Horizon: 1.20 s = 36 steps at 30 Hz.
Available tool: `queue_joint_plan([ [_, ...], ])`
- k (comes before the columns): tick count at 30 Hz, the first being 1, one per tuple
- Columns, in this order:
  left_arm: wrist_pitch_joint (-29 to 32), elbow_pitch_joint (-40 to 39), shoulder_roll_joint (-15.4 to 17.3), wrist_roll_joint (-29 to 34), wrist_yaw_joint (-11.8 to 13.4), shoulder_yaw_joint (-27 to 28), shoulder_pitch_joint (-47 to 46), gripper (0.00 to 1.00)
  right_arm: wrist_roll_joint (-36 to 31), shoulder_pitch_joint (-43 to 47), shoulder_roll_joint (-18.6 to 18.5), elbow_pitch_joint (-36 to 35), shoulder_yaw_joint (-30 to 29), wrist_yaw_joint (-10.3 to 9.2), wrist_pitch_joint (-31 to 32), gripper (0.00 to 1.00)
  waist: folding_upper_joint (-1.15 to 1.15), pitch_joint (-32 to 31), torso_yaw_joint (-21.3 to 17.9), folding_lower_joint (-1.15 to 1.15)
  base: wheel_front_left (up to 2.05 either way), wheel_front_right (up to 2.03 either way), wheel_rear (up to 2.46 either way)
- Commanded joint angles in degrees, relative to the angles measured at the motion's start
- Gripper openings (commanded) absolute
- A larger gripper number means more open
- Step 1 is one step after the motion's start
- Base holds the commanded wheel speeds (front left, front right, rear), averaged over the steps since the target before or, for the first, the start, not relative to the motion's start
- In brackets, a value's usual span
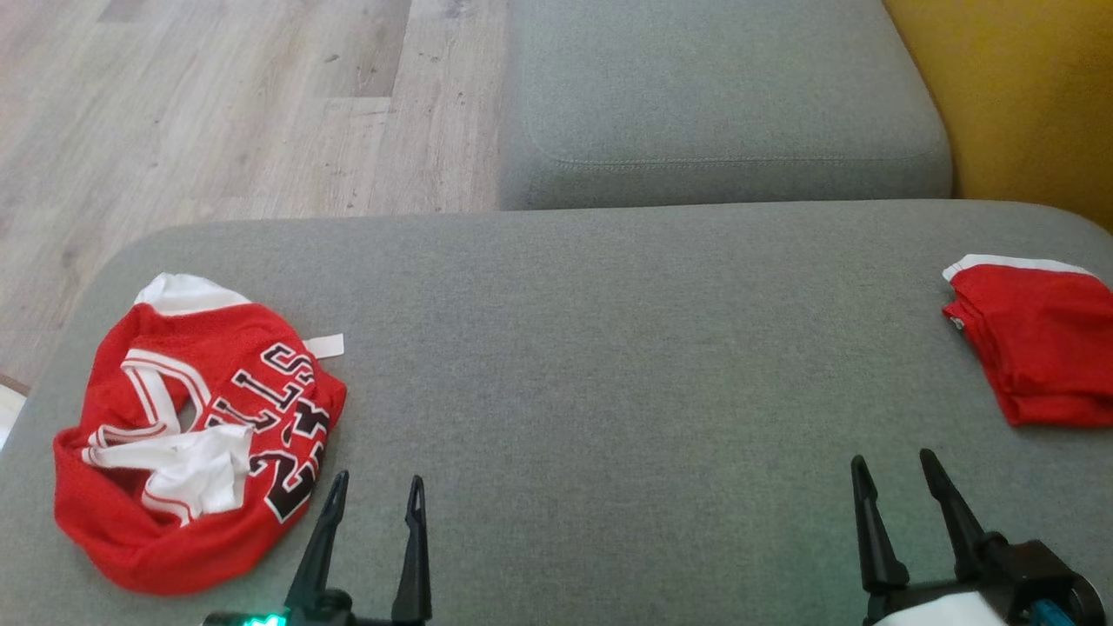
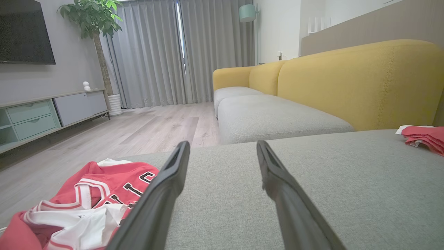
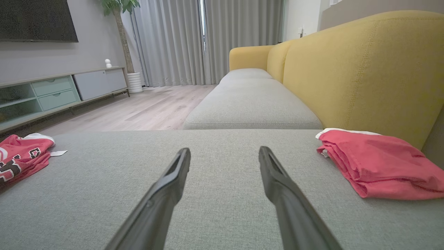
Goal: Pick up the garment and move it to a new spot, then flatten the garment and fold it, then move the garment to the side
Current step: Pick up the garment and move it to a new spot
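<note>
A crumpled red jersey with white trim and black lettering, the garment (image 1: 196, 443), lies bunched at the left of the grey cushion (image 1: 591, 348); it also shows in the left wrist view (image 2: 79, 205) and at the right wrist view's left edge (image 3: 19, 158). My left gripper (image 1: 376, 483) stands open just right of the garment's near edge, nothing between its fingers (image 2: 163, 194). My right gripper (image 1: 894, 461) is open too, over bare cushion at the lower right, its fingers (image 3: 170, 184) apart and empty.
A folded red garment with a white edge (image 1: 1039, 352) rests at the cushion's right side (image 3: 378, 161). Beyond are a second grey seat cushion (image 1: 722, 96), the yellow sofa back (image 3: 364, 69) and wood floor (image 1: 226, 104) to the left.
</note>
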Motion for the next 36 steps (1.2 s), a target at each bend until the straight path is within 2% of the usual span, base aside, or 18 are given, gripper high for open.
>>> queue_joint_plan([
  [1, -0.3, -1.6, -0.5, 0.6, -0.1, 2.3, -1.6, 1.0, 0.1, -1.9, -0.5, -1.8, 1.2, 0.37, -0.6, 1.0, 0.0, 0.0, 0.1, 0.0, 0.0, 0.0, 0.0],
  [6, -0.3, -1.5, -0.6, 1.2, 0.6, 2.6, -1.7, 1.0, 0.3, -1.8, -0.4, -1.6, 1.0, 0.37, -0.6, 1.0, 0.0, 0.0, 0.5, 0.0, 0.0, 0.0, 0.0],
  [10, -0.3, -1.0, -0.6, 1.1, 1.3, 3.2, -2.1, 1.0, 0.7, -1.3, -0.3, -1.8, 0.7, 0.37, -0.6, 1.0, 0.0, 0.1, 2.3, 0.0, 0.0, 0.0, 0.0],
  [26, -0.3, -1.7, 1.5, 2.1, 2.4, 4.6, -3.5, 1.0, 1.4, -2.9, -0.1, -2.3, 2.2, 0.37, -0.6, 1.0, 0.0, 3.6, 19.2, 0.0, 0.0, 0.0, 0.0],
  [31, -0.3, -2.1, 1.5, 1.5, 2.8, 5.5, -3.4, 1.0, 1.6, -3.4, -0.1, -2.0, 2.5, 0.37, -0.6, 1.0, 0.0, 4.3, 22.5, 0.0, 0.0, 0.0, 0.0],
  [36, -0.3, -2.6, 1.5, 0.5, 2.7, 6.6, -4.3, 1.0, 0.7, -3.4, -0.1, -2.2, 2.6, 0.37, -0.6, 1.0, 0.0, 5.3, 24.0, 0.0, 0.0, 0.0, 0.0],
])
